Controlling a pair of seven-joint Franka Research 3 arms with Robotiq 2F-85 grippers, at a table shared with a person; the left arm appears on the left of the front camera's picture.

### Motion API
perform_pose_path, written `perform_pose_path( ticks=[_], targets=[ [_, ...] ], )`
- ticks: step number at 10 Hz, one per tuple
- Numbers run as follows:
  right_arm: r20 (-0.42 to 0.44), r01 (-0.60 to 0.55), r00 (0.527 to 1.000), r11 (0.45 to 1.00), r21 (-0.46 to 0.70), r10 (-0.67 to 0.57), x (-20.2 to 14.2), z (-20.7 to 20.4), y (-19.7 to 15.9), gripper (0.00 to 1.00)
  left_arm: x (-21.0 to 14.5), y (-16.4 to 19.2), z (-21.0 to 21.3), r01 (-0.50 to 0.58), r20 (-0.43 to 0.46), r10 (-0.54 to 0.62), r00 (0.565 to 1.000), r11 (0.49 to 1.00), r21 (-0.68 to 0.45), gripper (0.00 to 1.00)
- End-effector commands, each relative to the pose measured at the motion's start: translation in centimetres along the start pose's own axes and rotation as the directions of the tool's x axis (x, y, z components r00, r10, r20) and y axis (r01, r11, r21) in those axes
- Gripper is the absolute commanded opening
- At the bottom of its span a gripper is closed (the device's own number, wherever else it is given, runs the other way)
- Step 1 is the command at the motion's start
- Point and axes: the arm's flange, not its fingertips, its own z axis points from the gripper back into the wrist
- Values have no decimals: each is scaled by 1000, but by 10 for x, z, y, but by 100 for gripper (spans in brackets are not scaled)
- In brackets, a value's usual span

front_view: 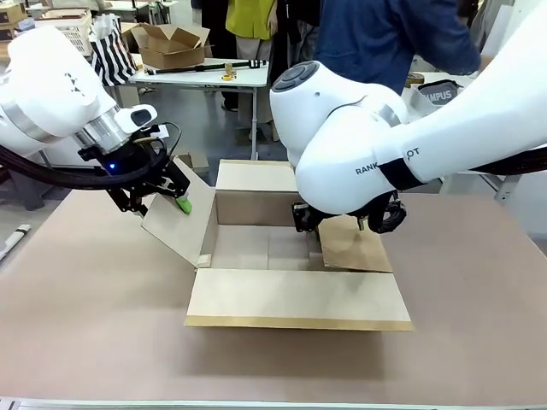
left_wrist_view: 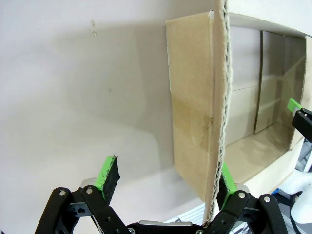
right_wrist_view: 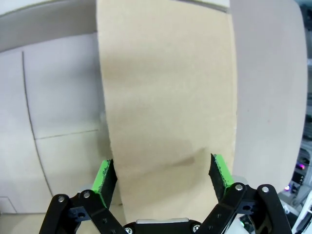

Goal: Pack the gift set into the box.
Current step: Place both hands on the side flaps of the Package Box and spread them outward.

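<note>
- Now the box (front_view: 256, 248) stands in the middle of the table (front_view: 85, 299), open side up. Three of its flaps are folded outward, the right one inward, and its bare cardboard floor shows.
- Its near flap (front_view: 295, 299) lies almost flat toward the robot, and the far flap (front_view: 255, 177) points toward the person (front_view: 385, 38) at the other side.
- The left gripper (front_view: 178, 202) is at the outer edge of the left flap (front_view: 175, 226), which stands tilted, not flat.
- From the left wrist, the jaws are spread wide. The thin corrugated edge of this flap runs between the fingers (left_wrist_view: 108, 174), very close to one of them and well apart from the other. They are not closed on it.
- The right gripper (right_wrist_view: 163, 179) is over the right flap (front_view: 355, 248), which also stands tilted.
- From the right wrist, the jaws are wide apart, with the broad face of the flap between the two green pads (right_wrist_view: 103, 181). I cannot tell whether they touch the cardboard. Nothing is clamped.
</note>
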Motion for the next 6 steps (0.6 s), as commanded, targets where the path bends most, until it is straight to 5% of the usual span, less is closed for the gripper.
perform_pose_path(
  ticks=[1, 6],
  targets=[
    [21, -9, 1000, 999, -44, 10, 3, 12, 0, 100, -1, -1, -3, 4, -6, -4, 1000, 1000, 3, 100],
    [-14, -29, 999, 997, -73, 29, -11, 27, -28, 100, -1, -1, -3, 4, -6, -4, 1000, 1000, 3, 100]
  ],
)
